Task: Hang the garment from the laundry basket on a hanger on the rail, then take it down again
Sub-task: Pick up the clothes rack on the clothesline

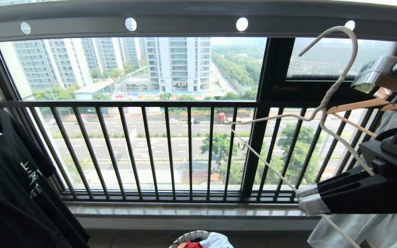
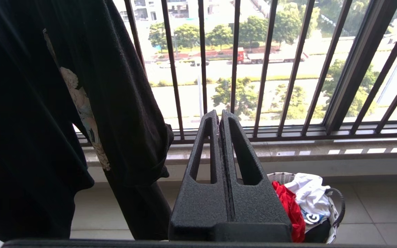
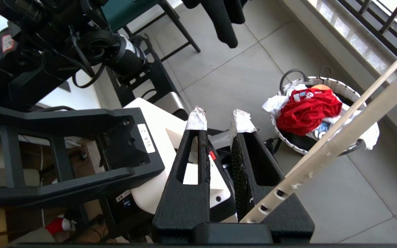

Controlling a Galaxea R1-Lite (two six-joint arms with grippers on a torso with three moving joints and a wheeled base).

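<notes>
- The black T-shirt [image 1: 9,179] hangs at about 8 o'clock in the head view, against the left edge.
- The left gripper [image 2: 221,117] shows only in its own wrist view. Its two fingers are pressed together with nothing between them. It stands in the air beside the black T-shirt and in front of the window railing [image 1: 150,103].
- The laundry basket [image 1: 188,237] is on the floor at 6 o'clock, just under the window sill. The red T-shirt [image 1: 193,245] lies crumpled inside it, together with a white cloth [image 1: 219,241].
- The rail [image 1: 184,26] runs across the whole top, from 10 to 2 o'clock.
- The white wire hanger [image 1: 322,103] is at about 2 to 3 o'clock, tilted and bare. Its hook reaches up to the lower edge of the rail – I cannot tell whether it rests on it.
- The right gripper [image 1: 303,201] is at 4 o'clock and points to the left. Its taped fingers keep a narrow gap, and the wrist view shows nothing between the tips. The hanger's lower wire passes just by these tips; a grip on it I cannot confirm.
- A wooden hanger [image 1: 357,105] with a pale grey garment [image 1: 357,227] is behind the right gripper.
</notes>
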